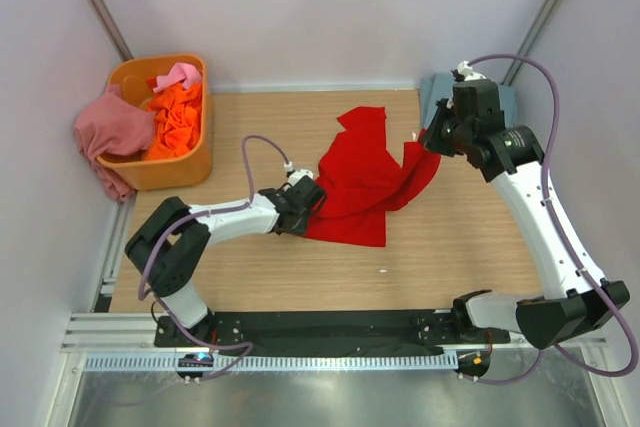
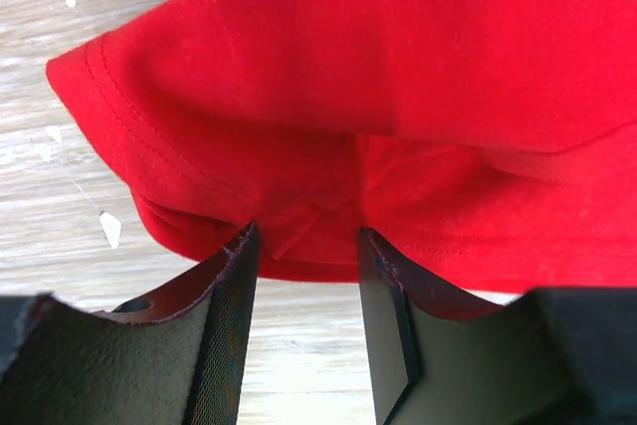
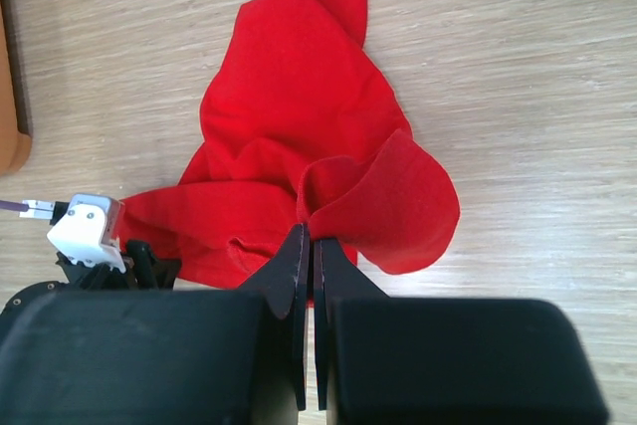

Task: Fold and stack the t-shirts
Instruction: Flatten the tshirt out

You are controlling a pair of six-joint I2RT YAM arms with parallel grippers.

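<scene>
The red shirt (image 1: 360, 182) lies crumpled across the middle of the worktop (image 1: 450, 247). One sleeve reaches toward the far edge and its near hem stops well short of the near edge. Bare wood lies open along the near edge and in the near right corner. A narrower strip lies between the shirt and the tub (image 1: 188, 172).

The right gripper (image 1: 432, 142) is clamped on the shirt's right edge and holds that flap up off the wood, near the far right corner. The left gripper (image 1: 310, 209) sits low at the shirt's near left corner.

The left wrist view alone shows its jaws standing apart. The stitched hem is bunched just at their tips, not pinched, and bare wood shows through the gap lower down. That view also shows white scraps (image 2: 109, 228) on the wood beside the hem. The right wrist view shows its fingers pressed together on a curled fold of red cloth.

The blue shirt (image 1: 505, 102) lies flat in the far right corner, partly under the right arm.

The tub stands in the far left corner. It holds an orange shirt (image 1: 178, 119) with a pink shirt (image 1: 183, 74) on top. A rose shirt (image 1: 100, 129) hangs over its left rim and off the worktop's left edge.
</scene>
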